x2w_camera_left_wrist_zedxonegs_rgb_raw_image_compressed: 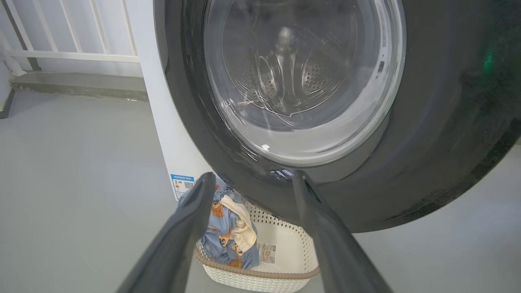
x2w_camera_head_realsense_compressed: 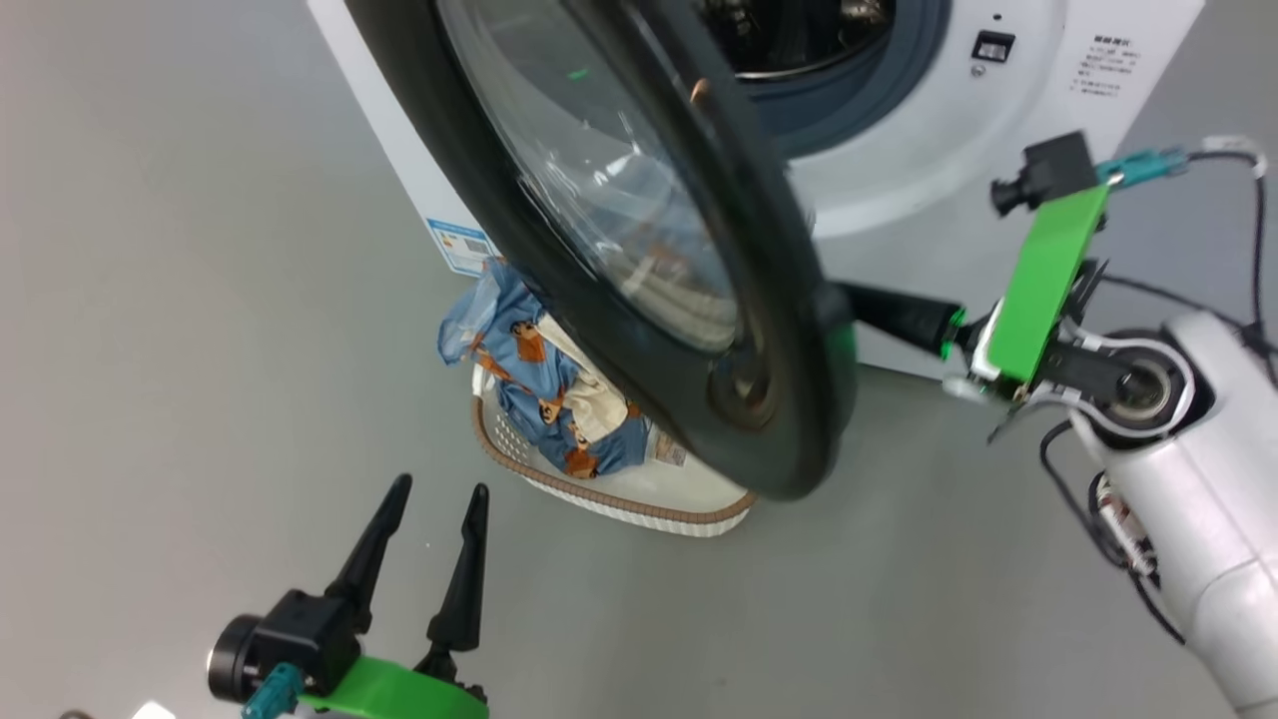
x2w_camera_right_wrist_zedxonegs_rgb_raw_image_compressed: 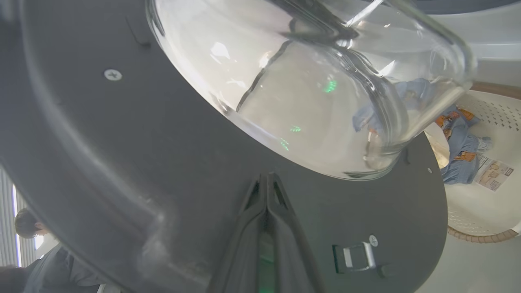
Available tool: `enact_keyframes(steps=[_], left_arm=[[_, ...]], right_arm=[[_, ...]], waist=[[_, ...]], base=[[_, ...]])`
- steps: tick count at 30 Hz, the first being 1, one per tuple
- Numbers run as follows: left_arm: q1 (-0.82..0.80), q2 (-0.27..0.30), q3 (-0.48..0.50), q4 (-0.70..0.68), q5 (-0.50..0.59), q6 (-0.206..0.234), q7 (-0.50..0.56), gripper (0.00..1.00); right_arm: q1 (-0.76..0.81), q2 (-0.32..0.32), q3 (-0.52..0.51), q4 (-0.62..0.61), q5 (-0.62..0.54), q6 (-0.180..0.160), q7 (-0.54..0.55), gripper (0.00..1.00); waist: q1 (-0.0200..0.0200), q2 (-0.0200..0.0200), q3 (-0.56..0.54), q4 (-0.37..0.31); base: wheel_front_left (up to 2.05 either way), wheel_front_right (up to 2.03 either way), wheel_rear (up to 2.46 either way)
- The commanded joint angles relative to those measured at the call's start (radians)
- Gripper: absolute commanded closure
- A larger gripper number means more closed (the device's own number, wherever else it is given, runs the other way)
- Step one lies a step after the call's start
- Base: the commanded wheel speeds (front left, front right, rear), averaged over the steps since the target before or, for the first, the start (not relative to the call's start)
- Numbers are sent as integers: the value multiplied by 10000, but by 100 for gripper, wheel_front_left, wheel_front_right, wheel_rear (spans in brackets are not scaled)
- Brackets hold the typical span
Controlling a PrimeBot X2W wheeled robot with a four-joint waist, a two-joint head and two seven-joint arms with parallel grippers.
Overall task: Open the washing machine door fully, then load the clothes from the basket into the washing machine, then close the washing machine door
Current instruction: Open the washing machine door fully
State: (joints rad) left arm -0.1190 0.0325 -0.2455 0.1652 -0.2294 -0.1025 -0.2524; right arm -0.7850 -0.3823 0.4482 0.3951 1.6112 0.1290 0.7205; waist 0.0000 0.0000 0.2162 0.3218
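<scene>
Head view: the washing machine door [x2w_camera_head_realsense_compressed: 619, 250] stands part-way out from the washing machine [x2w_camera_head_realsense_compressed: 899, 180]. It hangs over the basket [x2w_camera_head_realsense_compressed: 599, 496] of clothes [x2w_camera_head_realsense_compressed: 544, 384] by the machine's left front corner. The right gripper [x2w_camera_head_realsense_compressed: 869, 308], closed on nothing, lies against the door's inner side, seemingly to push it wider. The left gripper [x2w_camera_head_realsense_compressed: 439, 489] waits near, spread and empty.

Left wrist view: its fingers frame the clothes, likely readying the pick.

Right wrist view: closed tips meet the dark inner face.
</scene>
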Motion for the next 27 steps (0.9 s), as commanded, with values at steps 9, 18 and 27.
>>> enact_keyframes(steps=[9,18,27], left_arm=[[322,177,512,-68,104,-38,-94,0],[468,177,695,109,101,98,-94,0],[444,177,839,316,-125,115,-94,0]], right_arm=[[971,462,556,-894,-145,17,397,100],[1351,1021,794,-1071,-207,17,472,100],[1439,1383,1129,-1209,-409,17,560,100]], waist=[[0,0,-530,477],[0,0,-709,1127],[0,0,-737,1644]], base=[[0,0,0],[0,0,0],[0,0,0]])
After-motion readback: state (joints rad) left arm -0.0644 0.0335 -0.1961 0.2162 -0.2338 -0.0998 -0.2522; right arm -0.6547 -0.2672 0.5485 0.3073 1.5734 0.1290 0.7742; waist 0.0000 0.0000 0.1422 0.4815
